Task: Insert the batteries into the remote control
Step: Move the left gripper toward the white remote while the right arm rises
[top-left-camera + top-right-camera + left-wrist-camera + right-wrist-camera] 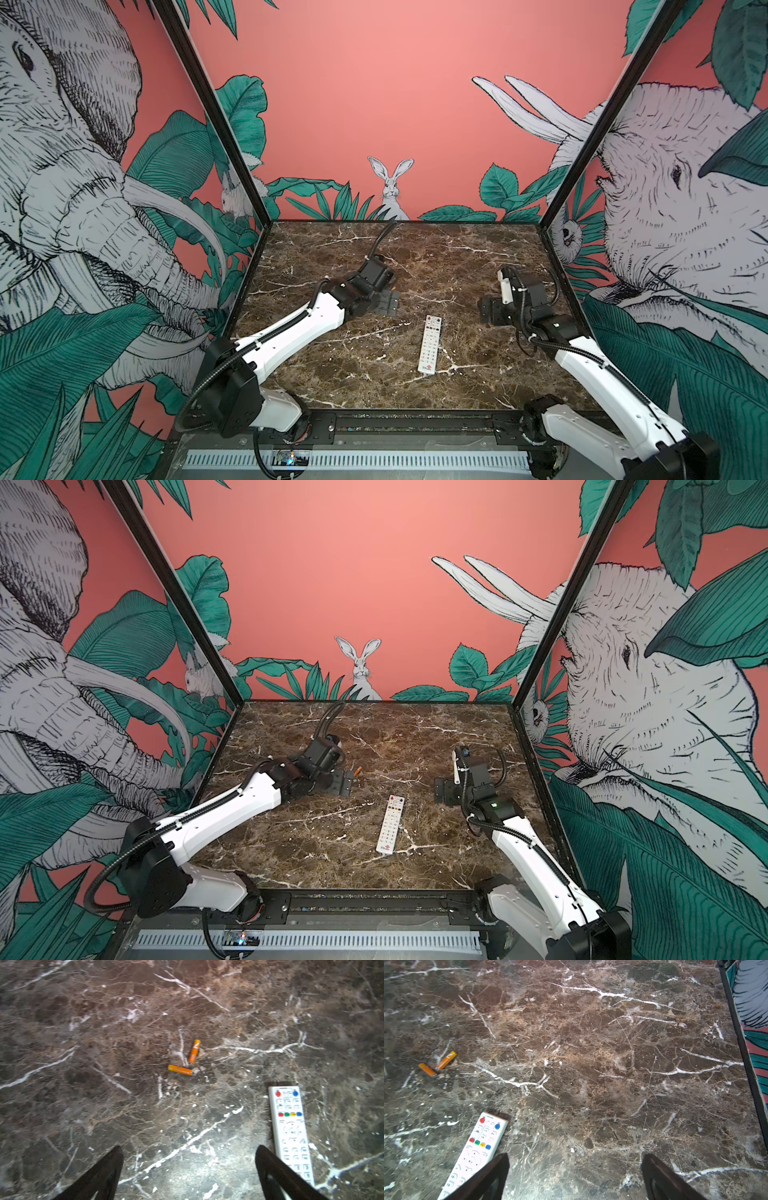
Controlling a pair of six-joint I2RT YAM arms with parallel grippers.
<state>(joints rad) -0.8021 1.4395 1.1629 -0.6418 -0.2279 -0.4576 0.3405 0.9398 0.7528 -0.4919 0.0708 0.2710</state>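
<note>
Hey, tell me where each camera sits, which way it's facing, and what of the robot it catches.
Top views: high at the front, looking down and forward over the marble table to the back wall; left arm and right arm show.
Left wrist: on the left arm, looking down at the batteries and remote control; open left end effector shows.
Right wrist: on the right arm, looking down at the table; open right end effector shows.
Shared: both wrist views hold the batteries and remote control.
</note>
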